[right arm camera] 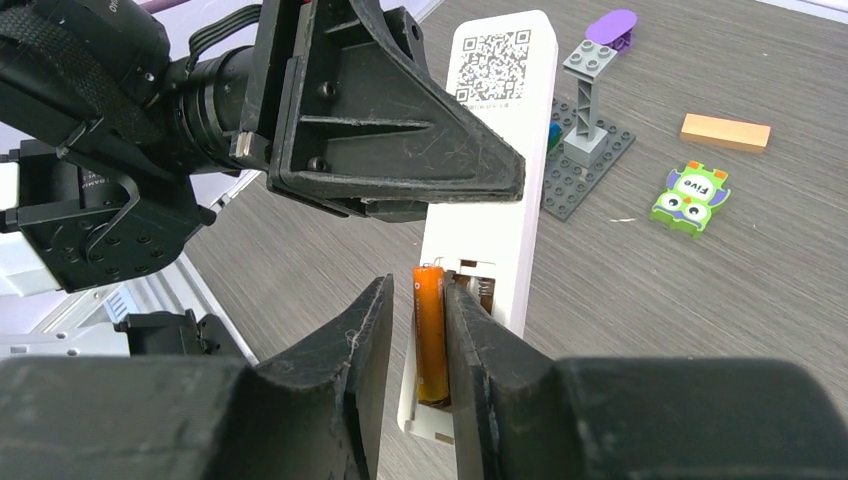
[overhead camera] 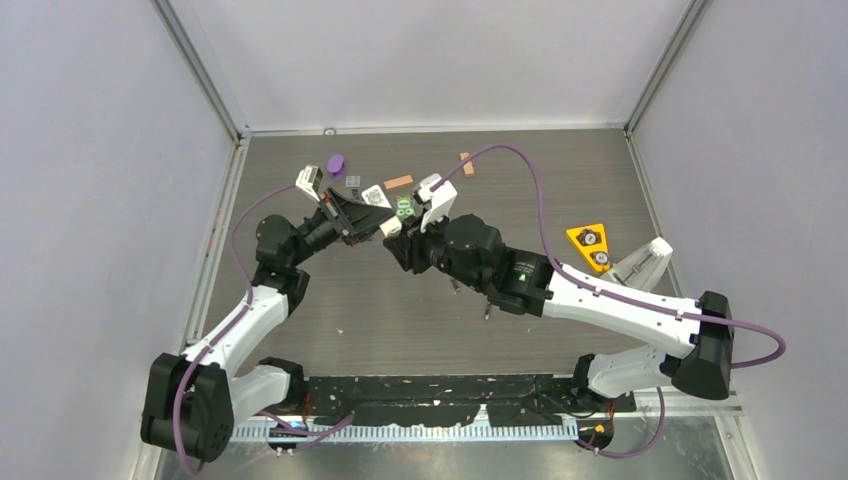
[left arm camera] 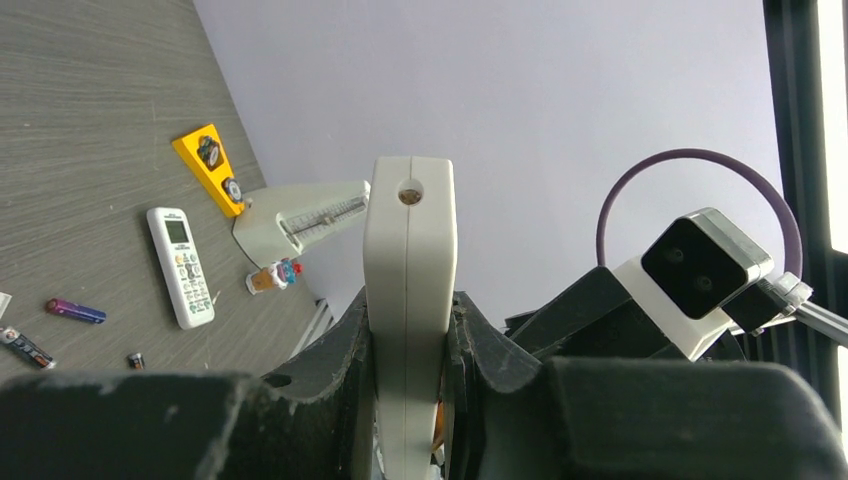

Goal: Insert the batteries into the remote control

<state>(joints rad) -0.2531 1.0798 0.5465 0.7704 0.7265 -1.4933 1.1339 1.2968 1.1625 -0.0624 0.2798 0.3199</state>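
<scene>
Toward the far centre of the surface [overhead camera: 400,330], the two hands meet over the remote control [right arm camera: 500,120].

Left hand [left arm camera: 410,310]: closed on the remote's two broad faces, holding it on a slant with the open battery bay turned to the right hand.

Right hand [right arm camera: 415,290]: fingers only slightly parted, set either side of the orange battery [right arm camera: 430,335]. The battery lies lengthwise in the outer slot of the bay. A coil spring [right arm camera: 478,290] shows in the empty slot beside it. One finger touches or overlaps the cell's side. A sliver of white casing shows between the other finger and the cell, so the hold appears loose rather than clamped.

Hazards, as judged from this arrangement:
- (a) The cell looks to sit proud of the bay rather than fully home. If the fingers part further, a loaded end contact could push it back out. On a tilted remote it would then roll off to the surface.
- (b) A finger drawn back along the slot could drag the cell with it.
- (c) Pressing the cell down loads the left hand's narrow grip, and the smooth casing could pivot or slip.
- (d) Polarity cannot be read from these views, so a reversed cell would go unnoticed.

Remaining cells: a purple battery [left arm camera: 75,311] and two dark batteries [left arm camera: 25,347] lie on the surface near a second remote [left arm camera: 181,265], well apart from the work.
</scene>
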